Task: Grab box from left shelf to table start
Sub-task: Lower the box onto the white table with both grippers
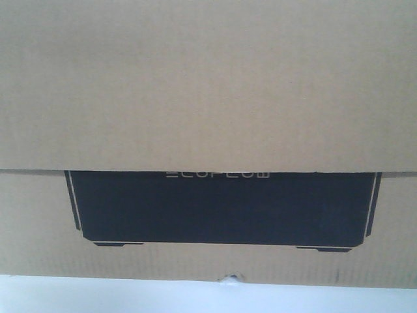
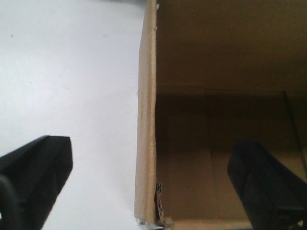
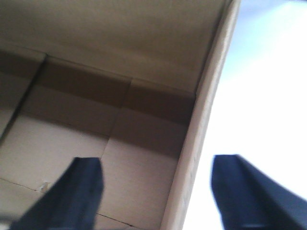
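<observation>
The brown cardboard box (image 1: 208,85) with its black ECOFLOW panel fills the front view and stands on the whitish table (image 1: 98,297). In the left wrist view my left gripper (image 2: 151,165) is open, its jaws straddling the box's side wall (image 2: 146,96), one finger (image 2: 43,167) outside over the table (image 2: 72,72), the other inside the box. In the right wrist view my right gripper (image 3: 160,179) is open and straddles the opposite wall (image 3: 206,105), one finger (image 3: 81,187) inside, the other over the table (image 3: 268,96). Neither gripper's fingers touch the walls. The left shelf is out of view.
The box's inside is bare cardboard with flap seams (image 3: 72,124). A small tear shows at the bottom edge of its front face (image 1: 229,279). Only a narrow strip of table shows in front of the box.
</observation>
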{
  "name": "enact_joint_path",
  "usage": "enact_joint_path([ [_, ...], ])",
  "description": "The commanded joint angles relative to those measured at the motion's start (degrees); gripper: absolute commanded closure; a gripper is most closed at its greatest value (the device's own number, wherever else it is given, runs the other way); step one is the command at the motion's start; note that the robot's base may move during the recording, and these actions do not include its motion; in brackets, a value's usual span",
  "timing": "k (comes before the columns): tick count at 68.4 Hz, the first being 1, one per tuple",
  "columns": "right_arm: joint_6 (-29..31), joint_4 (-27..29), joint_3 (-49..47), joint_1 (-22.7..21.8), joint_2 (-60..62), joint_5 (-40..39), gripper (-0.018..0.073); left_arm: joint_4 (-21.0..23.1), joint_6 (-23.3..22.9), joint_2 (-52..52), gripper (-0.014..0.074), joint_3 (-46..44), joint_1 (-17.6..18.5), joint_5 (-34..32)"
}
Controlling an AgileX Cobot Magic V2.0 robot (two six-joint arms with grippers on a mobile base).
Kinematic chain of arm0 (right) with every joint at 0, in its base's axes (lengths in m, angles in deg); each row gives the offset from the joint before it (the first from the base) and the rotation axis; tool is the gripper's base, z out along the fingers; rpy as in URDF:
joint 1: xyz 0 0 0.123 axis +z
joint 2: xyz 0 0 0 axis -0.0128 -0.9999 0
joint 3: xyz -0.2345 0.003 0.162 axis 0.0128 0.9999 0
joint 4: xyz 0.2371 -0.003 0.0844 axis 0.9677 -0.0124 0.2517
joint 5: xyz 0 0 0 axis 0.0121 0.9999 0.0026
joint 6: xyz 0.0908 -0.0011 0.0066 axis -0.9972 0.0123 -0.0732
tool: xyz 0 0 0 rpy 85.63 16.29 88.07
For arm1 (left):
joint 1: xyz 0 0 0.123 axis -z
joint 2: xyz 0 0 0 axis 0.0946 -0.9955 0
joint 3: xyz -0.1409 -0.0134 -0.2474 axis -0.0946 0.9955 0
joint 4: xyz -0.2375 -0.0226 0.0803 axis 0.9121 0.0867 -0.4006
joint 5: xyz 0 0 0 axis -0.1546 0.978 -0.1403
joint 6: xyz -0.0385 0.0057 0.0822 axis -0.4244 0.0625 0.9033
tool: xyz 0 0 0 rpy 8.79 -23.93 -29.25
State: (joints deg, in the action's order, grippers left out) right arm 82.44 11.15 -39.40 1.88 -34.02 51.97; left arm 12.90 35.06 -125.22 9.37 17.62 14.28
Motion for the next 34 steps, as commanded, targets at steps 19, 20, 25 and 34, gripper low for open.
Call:
enact_joint_path([
  [19,-0.4,0.2,13.0,-0.2,18.7,-6.3,0.0498,-2.8,2.5,22.8,0.0349,12.9,0.3,-5.4],
  [20,-0.4,0.2,14.5,-0.2,20.0,-6.8,0.0500,-2.8,2.5,24.1,0.0370,14.4,0.3,-6.1],
  [25,-0.4,0.2,19.7,-0.2,24.4,-9.6,0.0501,-2.8,2.5,28.5,0.0481,19.3,0.3,-8.3],
  [34,-0.4,0.2,29.6,-0.2,32.8,-14.9,0.0501,-2.8,2.5,36.2,0.0697,29.7,0.3,-12.2],
])
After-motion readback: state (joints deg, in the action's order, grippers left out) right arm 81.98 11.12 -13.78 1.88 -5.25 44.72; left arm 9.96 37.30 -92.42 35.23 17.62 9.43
